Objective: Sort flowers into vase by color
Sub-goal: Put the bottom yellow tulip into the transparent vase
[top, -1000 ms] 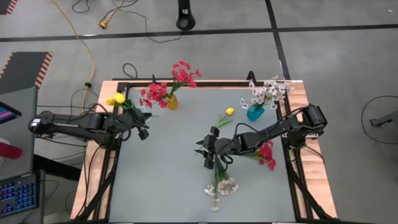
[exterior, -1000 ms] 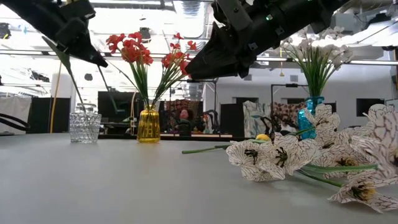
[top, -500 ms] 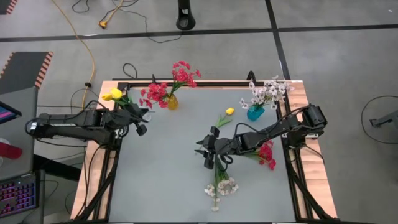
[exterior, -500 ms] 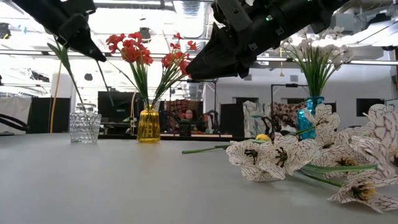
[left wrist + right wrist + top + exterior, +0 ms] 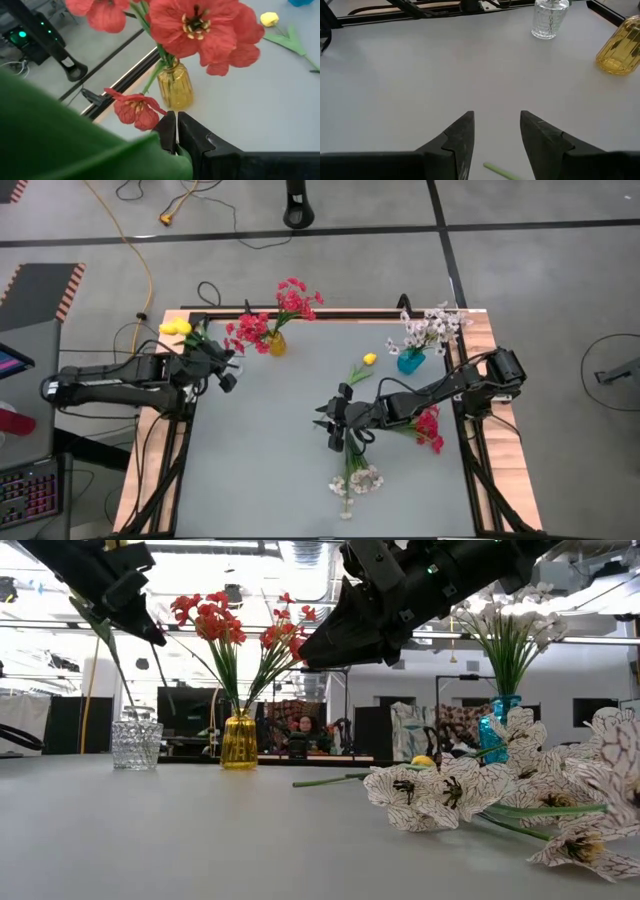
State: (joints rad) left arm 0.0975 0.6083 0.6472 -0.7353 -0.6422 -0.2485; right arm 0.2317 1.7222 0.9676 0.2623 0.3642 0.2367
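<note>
My left gripper [image 5: 222, 372] is at the table's far left, shut on a yellow flower [image 5: 175, 328] whose green stem [image 5: 118, 670] slants down to the mouth of a clear glass vase [image 5: 137, 744]. Red flowers [image 5: 270, 320] stand in a yellow vase [image 5: 239, 741]. White flowers [image 5: 430, 328] stand in a blue vase [image 5: 410, 362]. My right gripper [image 5: 496, 120] hovers open mid-table above the stem [image 5: 497, 171] of a white spray [image 5: 355, 478] lying flat. A second yellow flower [image 5: 366, 362] and a red spray [image 5: 430, 427] also lie on the table. My left gripper pinches the yellow flower's green stem [image 5: 179, 149] between its two shut fingers, with a broad leaf [image 5: 60, 145] filling the wrist view beside them. The flower is lifted and tilted: its bloom leans past the table's far left corner, and its lower stem reaches down to the clear vase.
The three vases stand along the far edge, the clear one at the left, the yellow one next to it, the blue one at the right. The red spray lies partly under my right arm [image 5: 440, 392]. The table's near left [image 5: 250, 480] is bare grey surface.
My left gripper has moved a little toward the table's far edge, still shut on the stem. The yellow bloom has swung farther toward the far left corner, so the stem leans more. My right arm has kept still.
</note>
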